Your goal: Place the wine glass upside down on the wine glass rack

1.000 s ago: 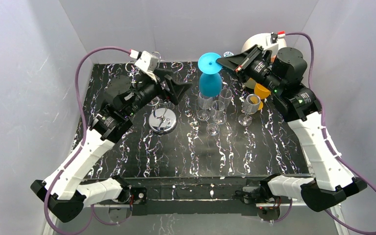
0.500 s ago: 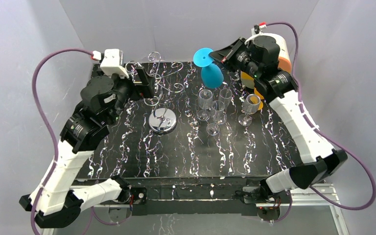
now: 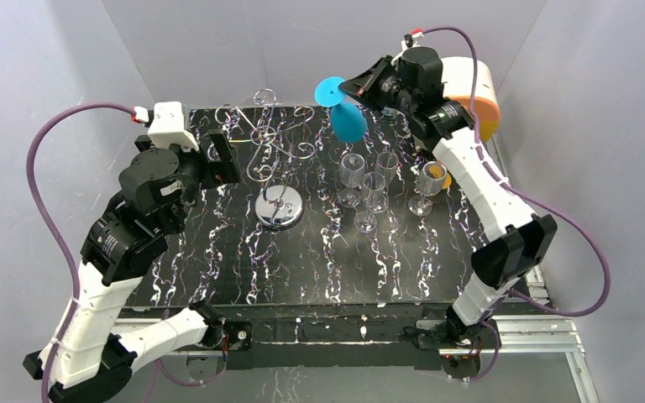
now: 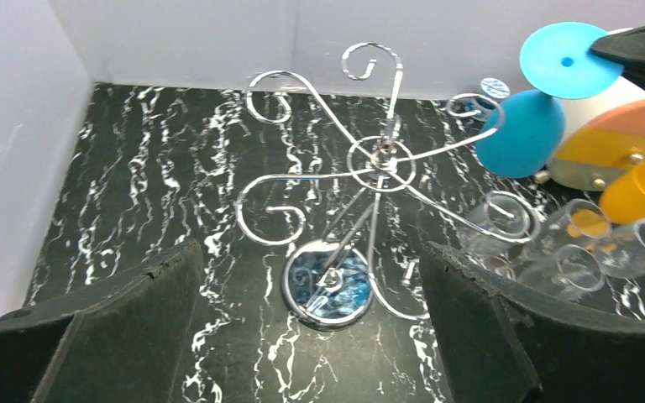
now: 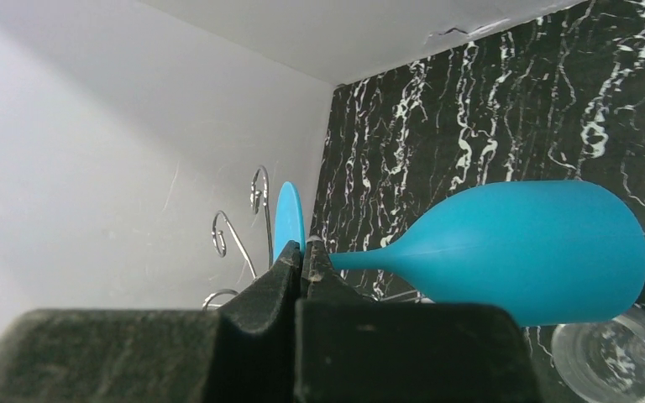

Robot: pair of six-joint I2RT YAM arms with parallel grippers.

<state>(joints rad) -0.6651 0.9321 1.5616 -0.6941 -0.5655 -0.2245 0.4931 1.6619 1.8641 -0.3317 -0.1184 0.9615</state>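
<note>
Black marbled table [image 3: 302, 269], white booth walls. My right gripper [image 3: 354, 86] pinches blue wine glass [image 3: 348, 122] by stem just under foot. Bowl hangs tilted, airborne, at 2 o'clock of wine glass rack [image 3: 279, 208]. My left gripper [image 3: 222, 157] spread wide, empty, at 9 o'clock of rack.

Risks: thin stem pivots in pinch; foot misses scroll arm or snags wire and tips rack; bowl clips clear glasses [image 3: 369, 180] beneath.

Versus second ago: glass shifted toward 9 o'clock, nearer rack; left gripper withdrawn off rack, spread wider.
</note>
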